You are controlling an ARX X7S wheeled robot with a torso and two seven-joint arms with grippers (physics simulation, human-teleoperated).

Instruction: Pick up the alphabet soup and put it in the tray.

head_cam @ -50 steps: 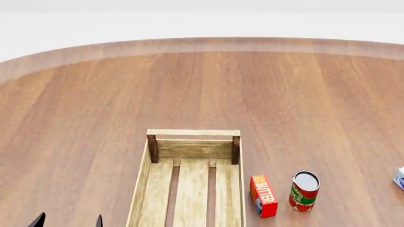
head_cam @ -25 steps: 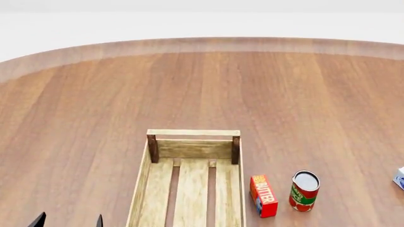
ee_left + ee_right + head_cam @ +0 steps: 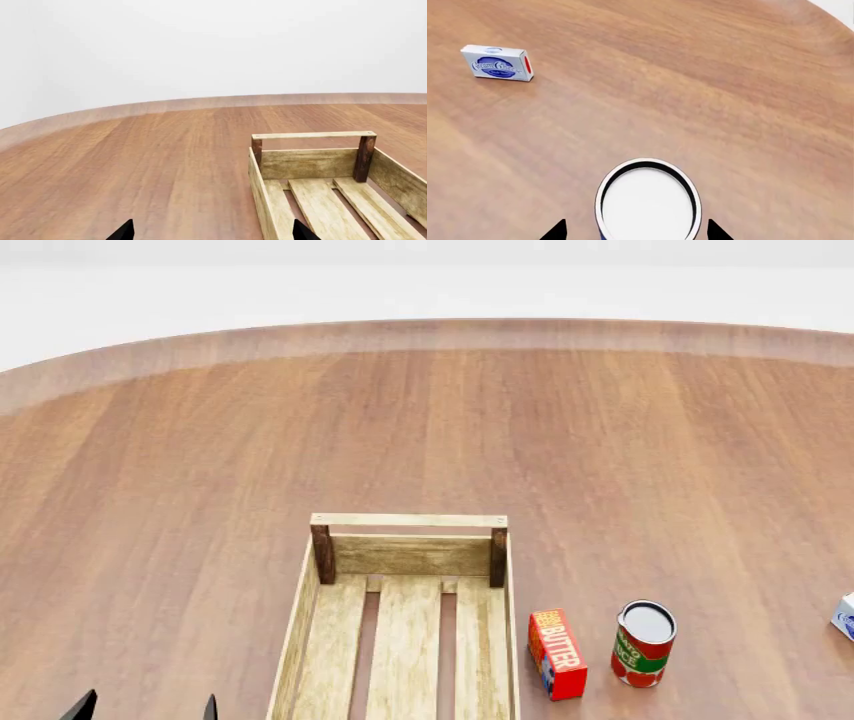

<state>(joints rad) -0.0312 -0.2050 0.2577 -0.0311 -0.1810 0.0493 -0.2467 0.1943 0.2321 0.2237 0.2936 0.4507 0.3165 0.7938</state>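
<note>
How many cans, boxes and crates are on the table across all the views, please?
Cans: 2, the alphabet soup and the red-and-green can.
Boxes: 2, the butter box and the cream cheese box.
Crates: 1, the tray.
Total: 5.

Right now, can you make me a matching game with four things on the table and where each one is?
Things:
1. tray
2. butter box
3. red-and-green can
4. alphabet soup

Places:
A. under the right gripper, between its fingertips
B. standing just right of the butter box
C. right beside the tray's right wall
D. to the right of the left gripper, nothing inside

Pairs: 1-D, 2-C, 3-B, 4-A
</note>
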